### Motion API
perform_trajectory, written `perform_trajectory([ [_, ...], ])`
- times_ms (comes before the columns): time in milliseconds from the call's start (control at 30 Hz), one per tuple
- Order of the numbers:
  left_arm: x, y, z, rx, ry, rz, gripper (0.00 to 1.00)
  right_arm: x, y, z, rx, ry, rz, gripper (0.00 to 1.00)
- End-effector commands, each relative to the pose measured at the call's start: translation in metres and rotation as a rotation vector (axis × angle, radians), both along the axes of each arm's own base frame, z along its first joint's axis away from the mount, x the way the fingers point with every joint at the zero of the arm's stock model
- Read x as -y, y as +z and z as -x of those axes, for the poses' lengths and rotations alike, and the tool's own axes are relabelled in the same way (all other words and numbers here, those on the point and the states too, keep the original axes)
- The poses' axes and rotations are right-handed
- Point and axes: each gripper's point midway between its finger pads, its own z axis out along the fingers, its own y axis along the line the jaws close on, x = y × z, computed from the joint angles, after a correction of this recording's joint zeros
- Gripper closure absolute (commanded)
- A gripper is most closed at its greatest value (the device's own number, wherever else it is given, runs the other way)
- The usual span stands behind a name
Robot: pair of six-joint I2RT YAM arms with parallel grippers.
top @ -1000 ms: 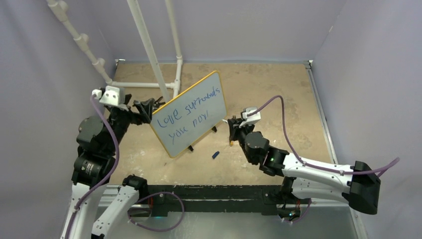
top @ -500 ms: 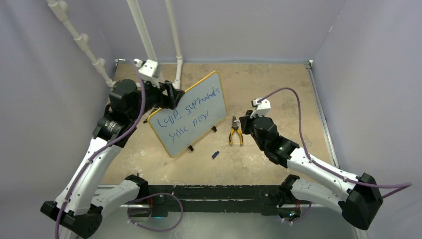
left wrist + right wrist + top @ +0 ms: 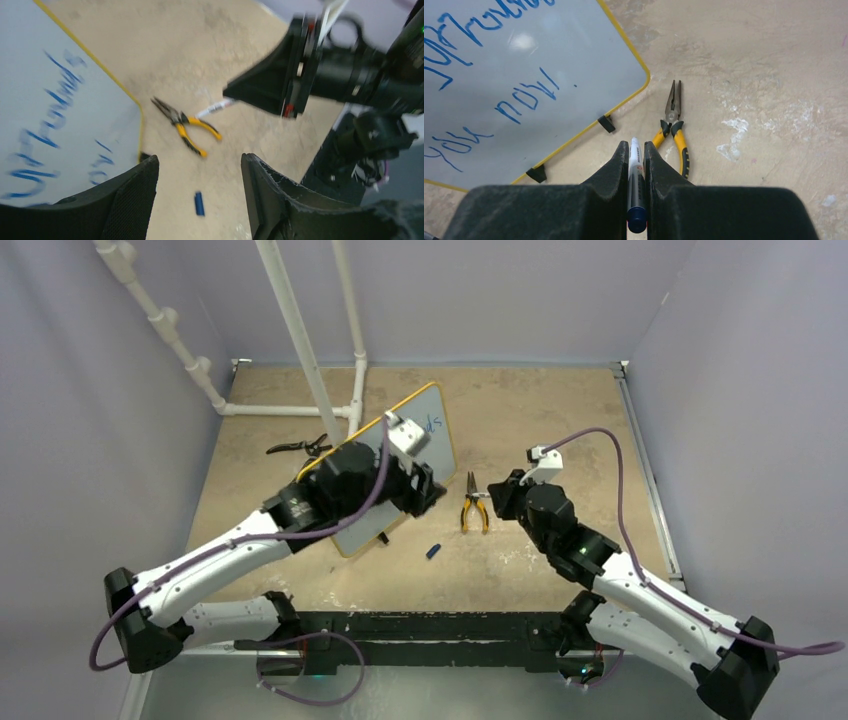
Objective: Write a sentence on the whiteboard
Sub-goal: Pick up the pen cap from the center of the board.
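R claw [image 3: 636, 146] clenched on marker [image 3: 635, 165] nr pliers [image 3: 672, 125]; L claw [image 3: 199, 161] released, empty, beside whiteboard [image 3: 30, 75]

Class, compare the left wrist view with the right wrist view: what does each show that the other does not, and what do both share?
Left wrist only: the small blue cap lying on the table, and the open left gripper. Right wrist only: the dark blue end of the white marker, clamped in the right gripper. Both: the yellow-framed whiteboard, its blue handwritten sentence, the yellow-handled pliers.
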Motion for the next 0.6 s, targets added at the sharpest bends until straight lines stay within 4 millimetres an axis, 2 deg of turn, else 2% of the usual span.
perform_trajectory([
  [0,0.025,-0.072,0.024,-0.106,-0.007,-0.048,0.40,0.005,-0.005,0.009,-0.057,-0.017,-0.029,1.00],
  [133,0.039,-0.139,0.048,-0.173,-0.008,-0.158,0.40,0.016,-0.005,0.013,-0.073,-0.065,-0.045,1.00],
  [233,0.036,-0.179,0.055,-0.188,0.037,-0.236,0.40,0.021,-0.003,0.017,-0.066,-0.078,-0.063,1.00],
  [400,0.028,-0.222,0.057,-0.176,0.087,-0.329,0.44,0.022,-0.002,0.022,-0.057,-0.070,-0.089,1.00],
  [567,0.026,-0.244,0.045,-0.147,0.149,-0.381,0.53,0.022,-0.005,0.024,-0.066,-0.063,-0.096,1.00],
])
